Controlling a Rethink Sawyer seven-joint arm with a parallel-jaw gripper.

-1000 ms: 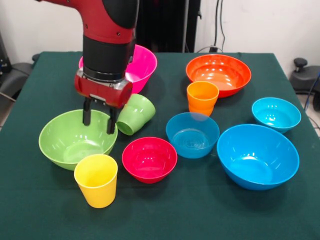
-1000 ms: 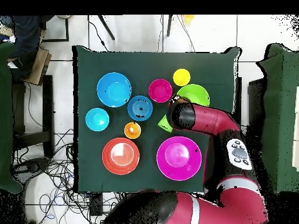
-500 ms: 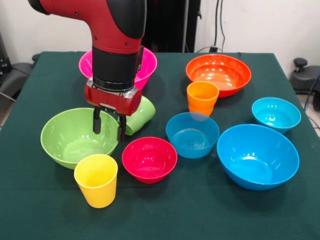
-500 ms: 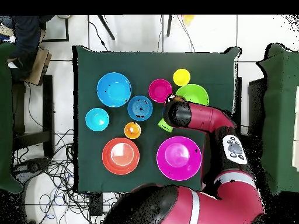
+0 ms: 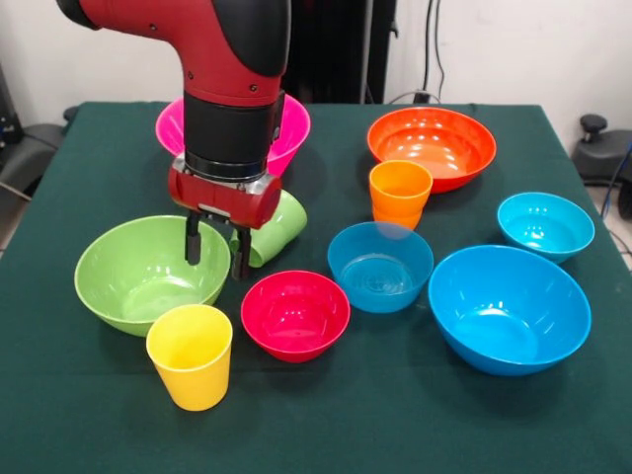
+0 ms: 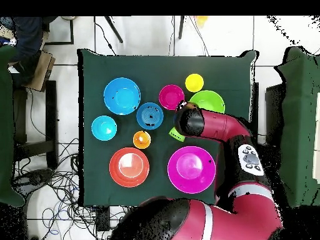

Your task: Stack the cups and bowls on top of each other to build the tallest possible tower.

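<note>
One tipped green cup (image 5: pixel 272 227) lies just behind the spread end effector (image 5: pixel 216 257) — its rim is best straddled squarely and pinched gently before any lift.

Landmark: small round glossy red plastic bowl (image 5: pixel 295 313), upright, mouth up, near the front middle of the table.
Yellow cup: glossy yellow tapered plastic tumbler (image 5: pixel 190 355), upright, just left and in front of the red bowl.
Green cup: glossy green plastic tumbler (image 5: pixel 276 226) tipped on its side, just behind the red bowl.
Light green bowl: large, glossy (image 5: pixel 148 274), upright, left of the red bowl.
Pink bowl: large, glossy (image 5: pixel 289 125), far behind it.
Mid blue bowl: small (image 5: pixel 380 266), just right of it.
Orange cup: upright tumbler (image 5: pixel 400 194), behind that blue bowl.
Orange bowl: large (image 5: pixel 432 146), far right rear.
Large blue bowl: (image 5: pixel 509 308), well right.
Cyan bowl: small (image 5: pixel 545 224), farthest right.
</note>
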